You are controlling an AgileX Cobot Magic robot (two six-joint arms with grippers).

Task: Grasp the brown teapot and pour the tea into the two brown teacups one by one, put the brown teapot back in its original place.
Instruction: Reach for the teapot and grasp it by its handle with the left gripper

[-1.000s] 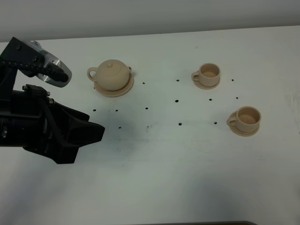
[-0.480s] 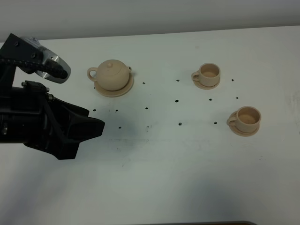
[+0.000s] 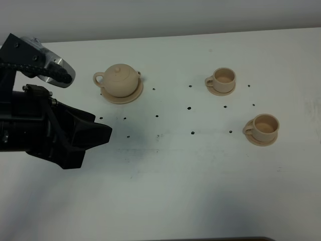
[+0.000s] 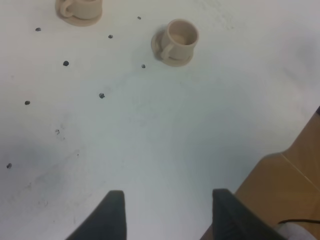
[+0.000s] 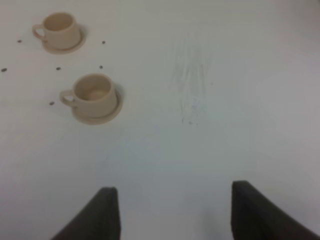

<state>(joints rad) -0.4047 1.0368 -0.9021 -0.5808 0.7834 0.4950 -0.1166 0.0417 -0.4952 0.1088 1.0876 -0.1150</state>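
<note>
Black left arm [image 3: 55, 133] is inching toward the squat tan lidded teapot [image 3: 119, 80].
High view: the teapot is sitting untouched on its flat tan saucer [image 3: 132, 96], grasp not begun. Left wrist: left jaws are gaping wide, empty. Right wrist: right jaws are standing open, empty.

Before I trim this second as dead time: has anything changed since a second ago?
The left arm shifted slightly upward in the high view, mostly in the first half-second. Its pincer stayed open and empty. The brown teapot on its saucer, the far teacup and the near teacup did not move.
</note>
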